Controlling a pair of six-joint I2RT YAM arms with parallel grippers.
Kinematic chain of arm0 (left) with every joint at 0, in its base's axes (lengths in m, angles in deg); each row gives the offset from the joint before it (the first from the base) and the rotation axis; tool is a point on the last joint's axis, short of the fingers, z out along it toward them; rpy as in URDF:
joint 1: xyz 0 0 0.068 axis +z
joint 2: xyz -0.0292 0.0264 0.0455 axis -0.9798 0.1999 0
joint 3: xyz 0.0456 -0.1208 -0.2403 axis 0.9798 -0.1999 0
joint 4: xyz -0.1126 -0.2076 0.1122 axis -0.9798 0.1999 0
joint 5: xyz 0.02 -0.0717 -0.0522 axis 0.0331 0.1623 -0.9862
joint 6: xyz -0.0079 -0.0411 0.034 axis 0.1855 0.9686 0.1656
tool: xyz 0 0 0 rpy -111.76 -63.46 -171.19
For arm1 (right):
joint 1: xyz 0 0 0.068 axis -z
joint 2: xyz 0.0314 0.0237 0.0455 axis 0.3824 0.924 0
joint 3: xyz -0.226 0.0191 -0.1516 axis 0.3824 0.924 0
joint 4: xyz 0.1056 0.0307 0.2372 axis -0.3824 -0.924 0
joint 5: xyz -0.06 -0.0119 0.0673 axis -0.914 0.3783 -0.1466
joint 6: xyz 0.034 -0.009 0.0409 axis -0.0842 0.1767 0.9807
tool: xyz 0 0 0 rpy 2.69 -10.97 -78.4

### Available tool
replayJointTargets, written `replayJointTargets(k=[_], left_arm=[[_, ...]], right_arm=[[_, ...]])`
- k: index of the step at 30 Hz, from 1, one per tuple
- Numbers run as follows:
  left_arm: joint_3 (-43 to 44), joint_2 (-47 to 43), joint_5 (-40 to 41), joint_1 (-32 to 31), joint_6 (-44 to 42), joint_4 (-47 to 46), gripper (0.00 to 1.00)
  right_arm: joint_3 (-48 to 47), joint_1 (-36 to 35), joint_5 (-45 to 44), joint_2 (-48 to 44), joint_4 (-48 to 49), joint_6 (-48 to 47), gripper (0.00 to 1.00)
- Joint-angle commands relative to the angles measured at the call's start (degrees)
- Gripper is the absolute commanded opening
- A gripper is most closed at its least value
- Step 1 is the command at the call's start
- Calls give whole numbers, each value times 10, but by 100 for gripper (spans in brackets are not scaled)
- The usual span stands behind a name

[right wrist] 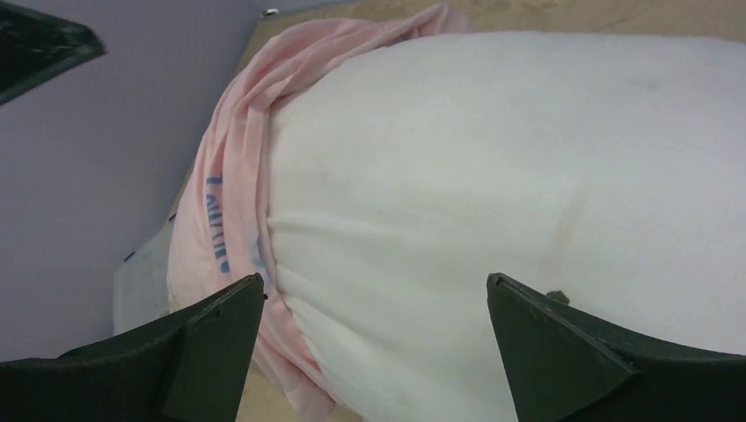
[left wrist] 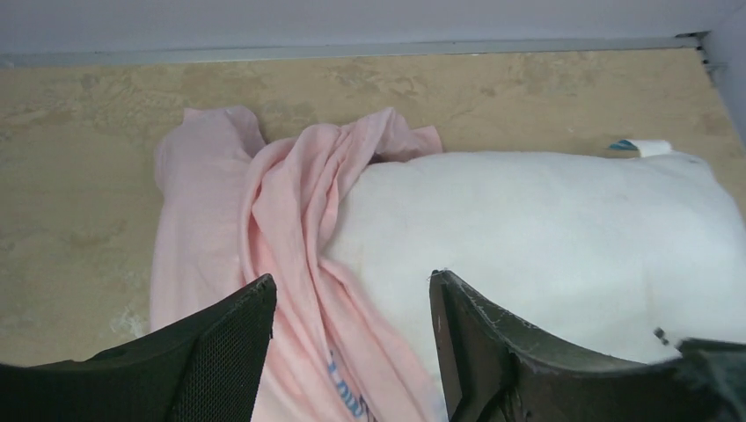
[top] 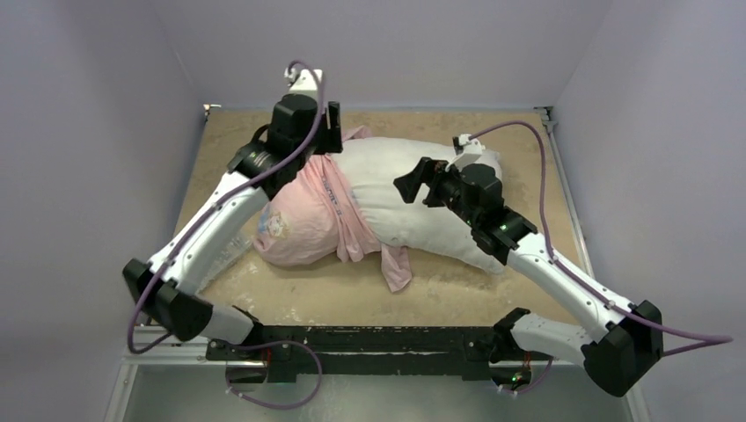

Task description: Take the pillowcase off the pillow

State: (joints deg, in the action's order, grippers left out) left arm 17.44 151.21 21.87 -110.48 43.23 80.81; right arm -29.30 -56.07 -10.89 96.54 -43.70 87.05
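The white pillow lies across the middle of the table, its right two thirds bare. The pillowcase, pale pink side out with blue script, is bunched over the pillow's left end, a strip trailing toward the near edge. My left gripper is open above the bunched rim at the pillow's far left; in the left wrist view the gripper straddles the pink folds beside the pillow. My right gripper is open over the pillow's middle; in the right wrist view the gripper spans white pillow, with the pillowcase at left.
The tan table is walled by pale purple panels on three sides. A black rail runs along the near edge between the arm bases. A small white tag shows at the pillow's far corner.
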Motion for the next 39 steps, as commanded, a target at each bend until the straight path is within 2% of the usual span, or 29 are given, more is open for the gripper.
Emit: replayJointTargets(k=[1,8,14,16,17,19,21,28,34,39], left_arm=[[-102,-95,-54,2,66,27,64],[-273,-233,-95,1,108,45,64],[-396,-316,-120,1,149,57,64],[-429,-332,-145,1,169,45,64],[-444,-339,-160,1,179,32,64],[-476,-345,-201,1,198,-3,64],[-494,-343,-242,1,216,-39,65],[-501,-320,-270,-8,234,-110,66],[-506,-279,-214,-16,232,-149,65],[-533,-239,-214,-29,251,-210,59]], right_arm=[[-2,-27,-28,35,22,15,99],[-19,-98,-85,128,17,44,99],[-18,-108,-98,231,51,46,97],[-16,-108,-80,262,79,39,81],[-15,-108,-68,275,93,34,68],[-16,-108,-49,296,114,32,32],[-16,-109,-33,302,129,31,1],[-23,-109,-21,254,143,30,0],[-30,-109,-7,230,147,32,0],[-29,-109,-14,199,142,37,0]])
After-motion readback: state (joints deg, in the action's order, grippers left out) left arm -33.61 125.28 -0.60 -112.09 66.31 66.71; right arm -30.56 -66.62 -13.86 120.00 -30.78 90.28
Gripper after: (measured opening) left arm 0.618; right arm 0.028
